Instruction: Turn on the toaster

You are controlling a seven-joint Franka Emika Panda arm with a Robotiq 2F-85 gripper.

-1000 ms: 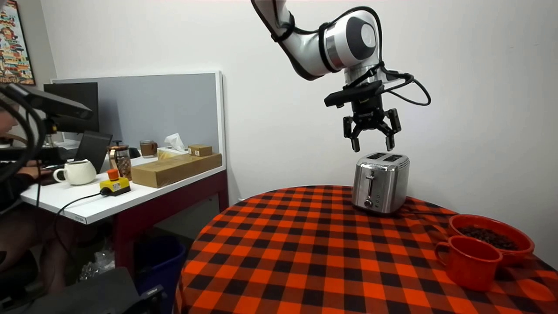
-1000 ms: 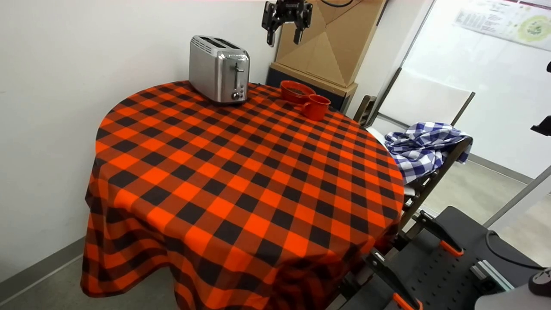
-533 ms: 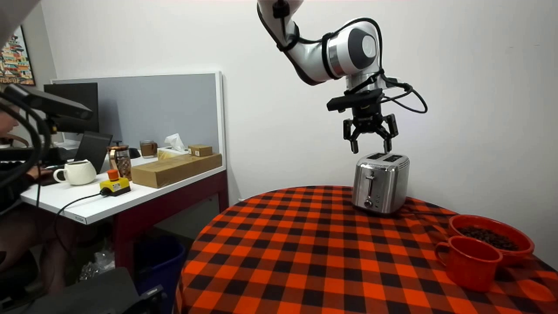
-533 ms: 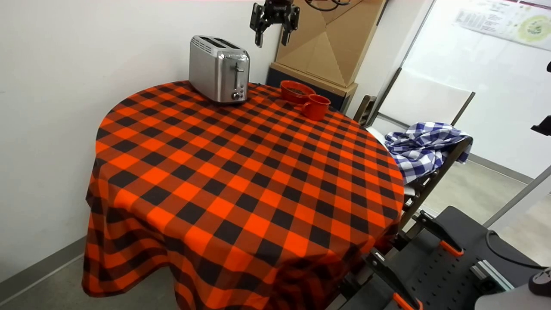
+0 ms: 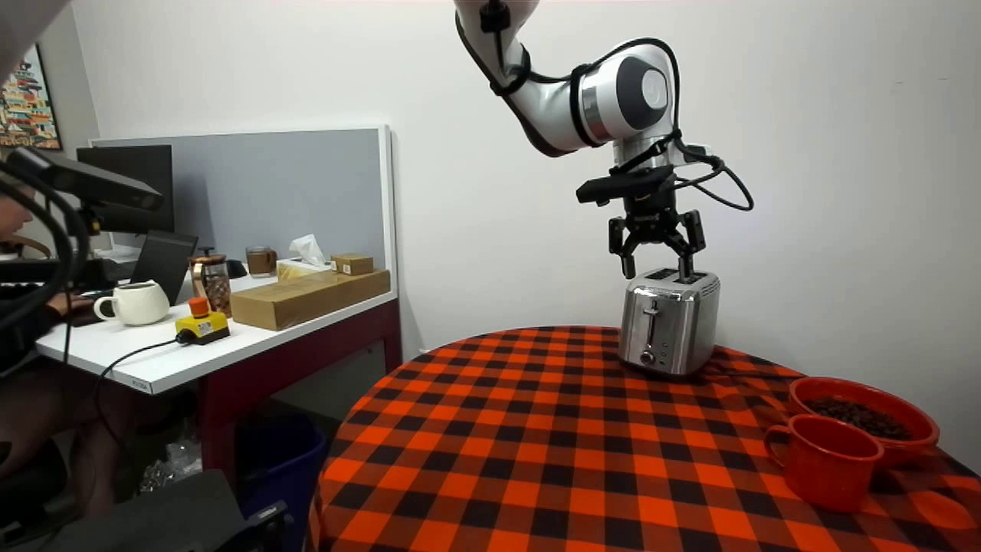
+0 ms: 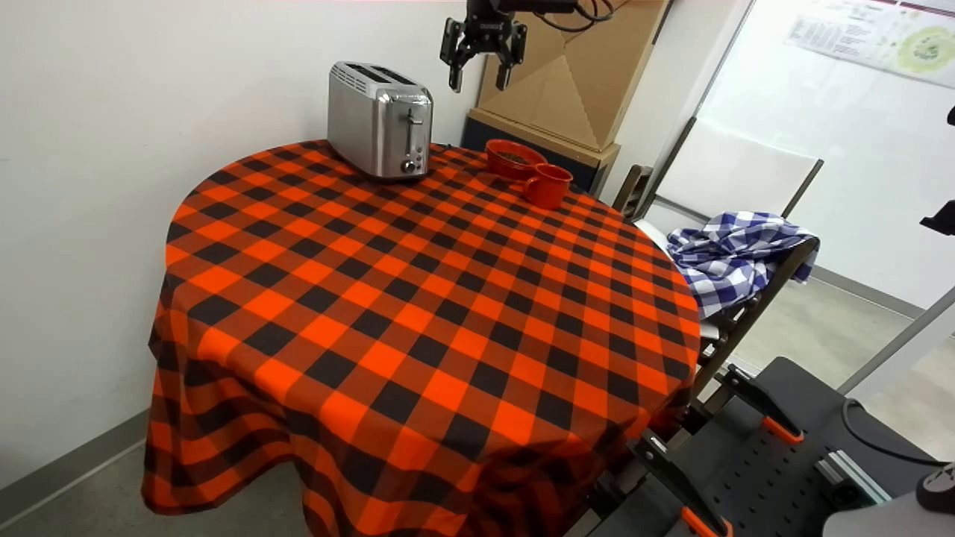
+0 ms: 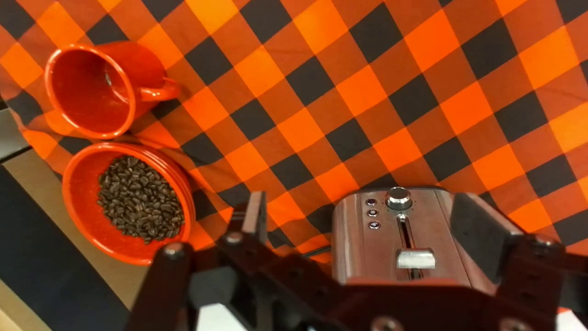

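Observation:
The silver toaster stands at the back of the table; it also shows in an exterior view and in the wrist view. Its lever sits near the top of its slot in both exterior views. A round knob is below the slot. My gripper is open and empty, pointing down, at about the height of the toaster's top or above. In an exterior view the gripper hangs to the right of the toaster, apart from it. In the wrist view the lever lies between the open fingers, nearer the right one.
A red mug and a red bowl with dark beans stand beside the toaster. A cord runs from the toaster. A wall stands behind it. A checked cloth covers the round table. Cardboard stands behind the bowl.
My gripper has moved down. In an exterior view it first shifted left toward the toaster, then slightly back right. It stays open. The toaster and its lever have not visibly moved.

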